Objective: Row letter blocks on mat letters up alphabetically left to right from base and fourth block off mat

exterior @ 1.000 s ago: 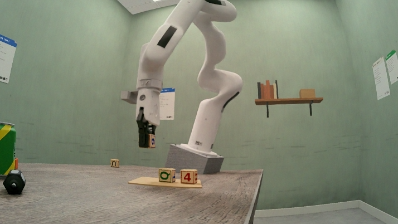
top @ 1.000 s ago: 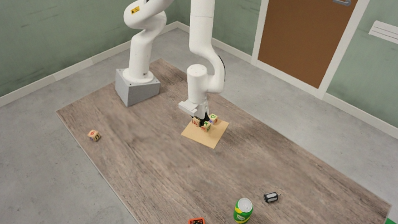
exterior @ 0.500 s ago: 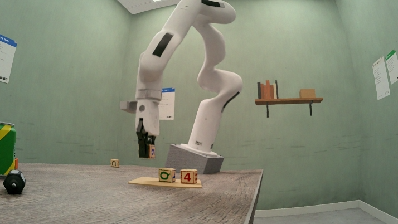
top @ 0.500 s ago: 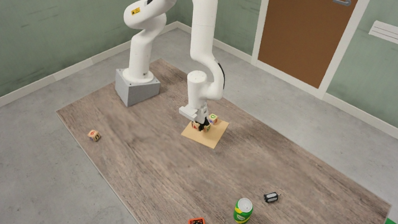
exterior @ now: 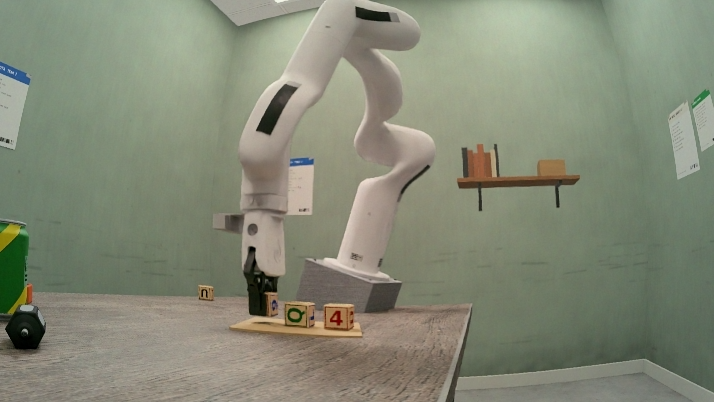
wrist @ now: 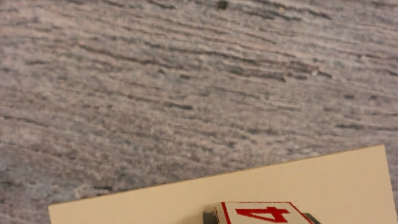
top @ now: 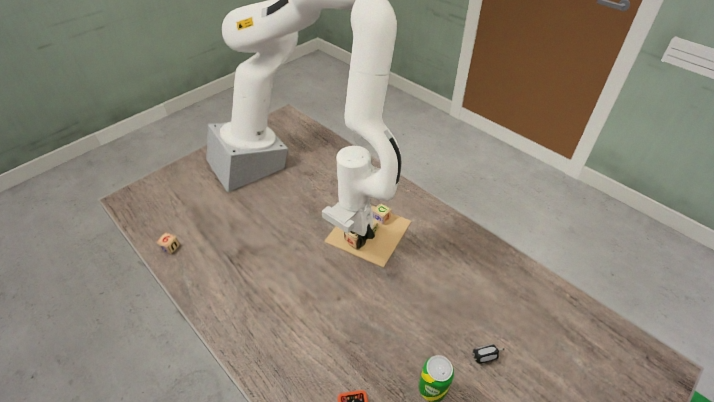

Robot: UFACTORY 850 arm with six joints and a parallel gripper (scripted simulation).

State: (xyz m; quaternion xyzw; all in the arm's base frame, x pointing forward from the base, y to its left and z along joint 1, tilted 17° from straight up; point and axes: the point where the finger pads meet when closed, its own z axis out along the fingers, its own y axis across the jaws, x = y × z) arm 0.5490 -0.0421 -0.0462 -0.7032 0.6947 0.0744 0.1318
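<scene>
My gripper [top: 361, 239] is shut on a wooden block [top: 353, 240] and holds it low over the near-left part of the tan mat [top: 368, 239]. In the exterior view the held block [exterior: 271, 303] sits at the left end of the mat [exterior: 296, 327]; I cannot tell whether it touches. Beside it on the mat stand a block with a green Q on its side [exterior: 299, 314] and a block with a red 4 on its side [exterior: 338, 316]. The wrist view shows a red 4 on the held block [wrist: 260, 214]. A fourth block [top: 169, 243] lies off the mat, far left.
A green can [top: 436, 377], a small black object [top: 486, 354] and an orange item [top: 352, 396] stand near the table's front end. The arm's grey base [top: 246, 157] is behind the mat. The table edge [exterior: 457, 350] drops off to the right in the exterior view.
</scene>
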